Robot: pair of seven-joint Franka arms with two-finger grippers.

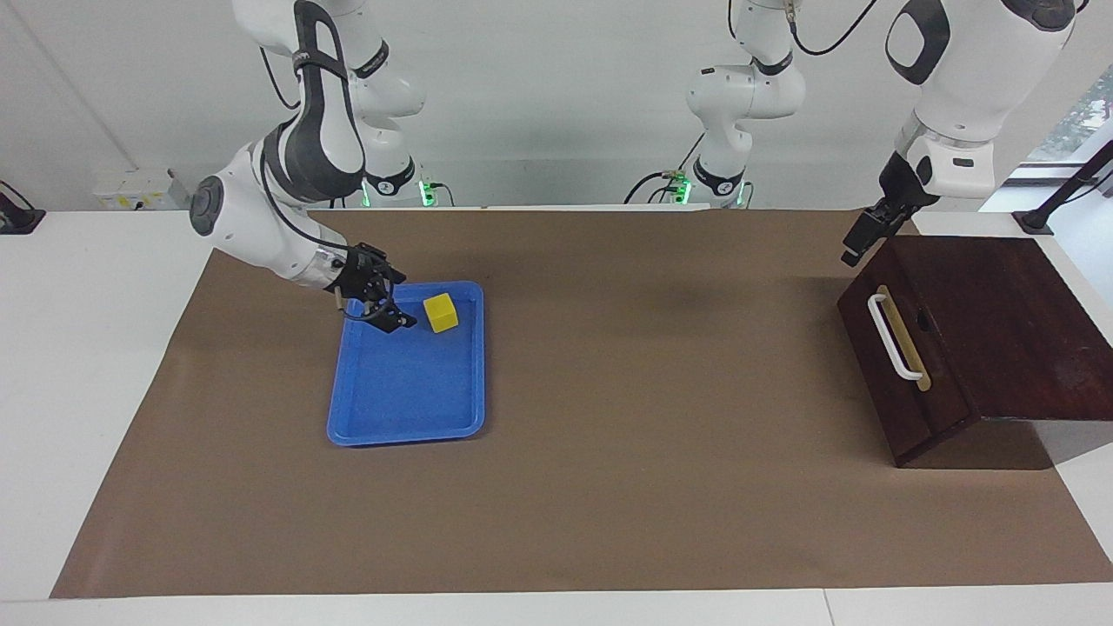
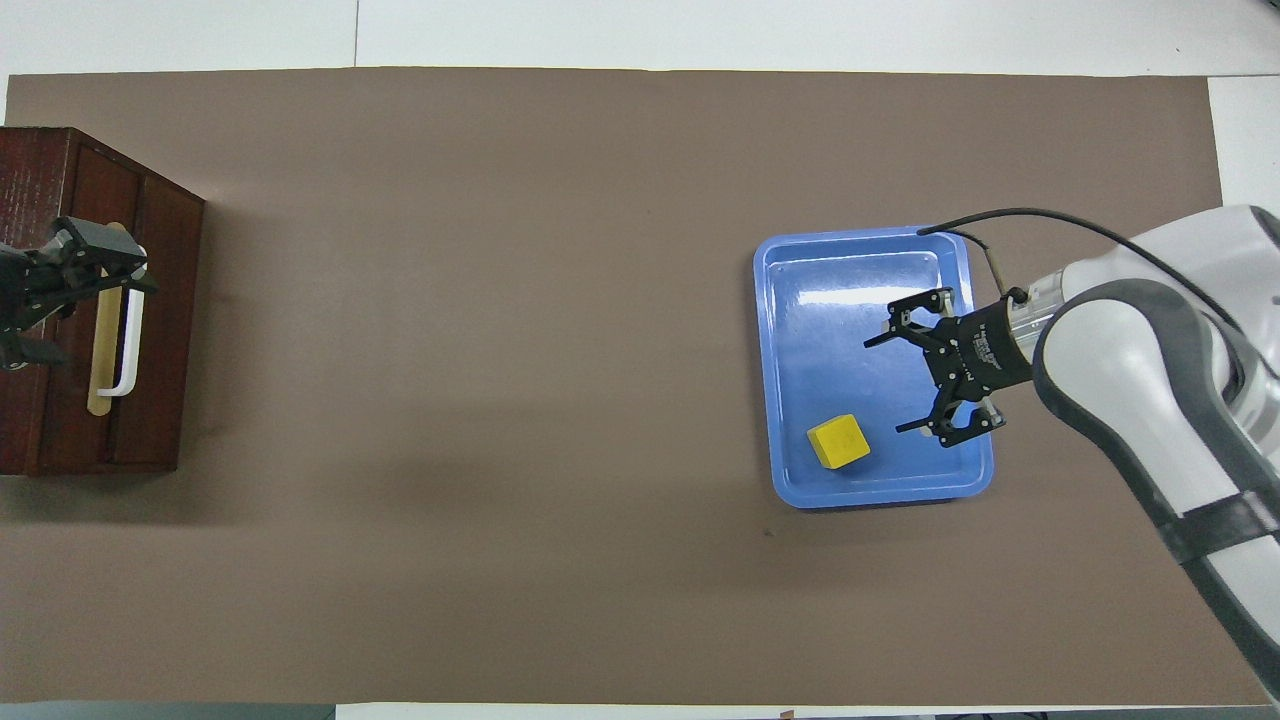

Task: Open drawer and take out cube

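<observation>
The yellow cube lies in the blue tray, at the tray's end nearer to the robots. It also shows in the overhead view. My right gripper hangs open and empty just above the tray, beside the cube and apart from it; it shows from above too. The drawer is shut, its white bar handle free. My left gripper is up in the air over the dark box's edge above the handle; it shows from above too.
The dark wooden box stands at the left arm's end of the table. A brown mat covers the table between the tray and the box, with white table at the edges.
</observation>
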